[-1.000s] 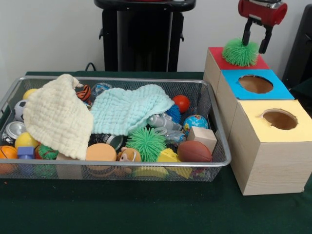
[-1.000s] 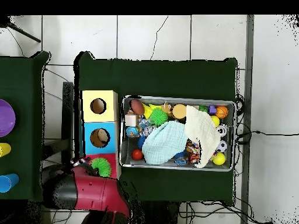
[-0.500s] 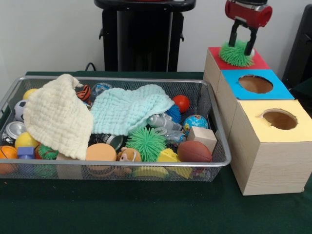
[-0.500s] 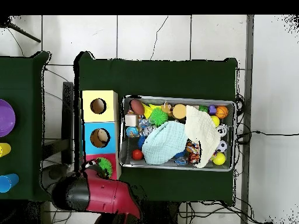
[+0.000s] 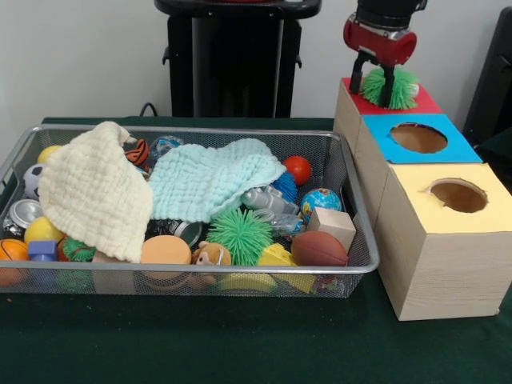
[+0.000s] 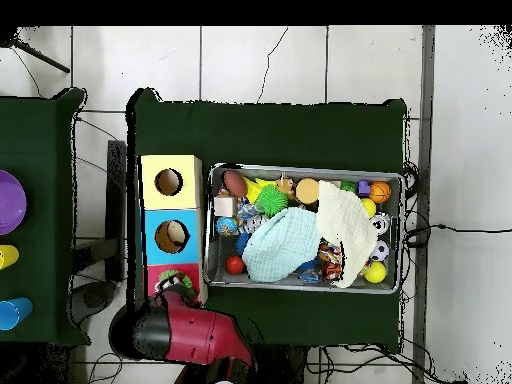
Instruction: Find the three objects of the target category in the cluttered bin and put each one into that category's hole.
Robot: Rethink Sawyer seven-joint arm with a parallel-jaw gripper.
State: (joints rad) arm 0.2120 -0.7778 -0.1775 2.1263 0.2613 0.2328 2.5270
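A green spiky ball (image 5: pixel 400 84) rests on the red-topped box (image 5: pixel 426 104), seen from above as a green patch (image 6: pixel 176 281) on the red top (image 6: pixel 160 274). My gripper (image 5: pixel 371 94) is open and low over the ball's left side, one finger in front of the ball and the other off its left edge. A second green spiky ball (image 5: pixel 240 234) lies in the wire bin (image 5: pixel 362 264) near the front. A smaller one (image 5: pixel 78 250) sits at the bin's front left corner.
A blue-topped box (image 5: pixel 418 138) and a yellow-topped box (image 5: pixel 458 194), each with a round hole, stand beside the red one. A cream cloth (image 5: pixel 92 192) and a pale blue cloth (image 5: pixel 212 178) cover much of the bin's balls, cans and blocks.
My gripper came down from above the red box and shifted left across it. The green spiky ball stayed on the red top, and the fingers kept the same spread.
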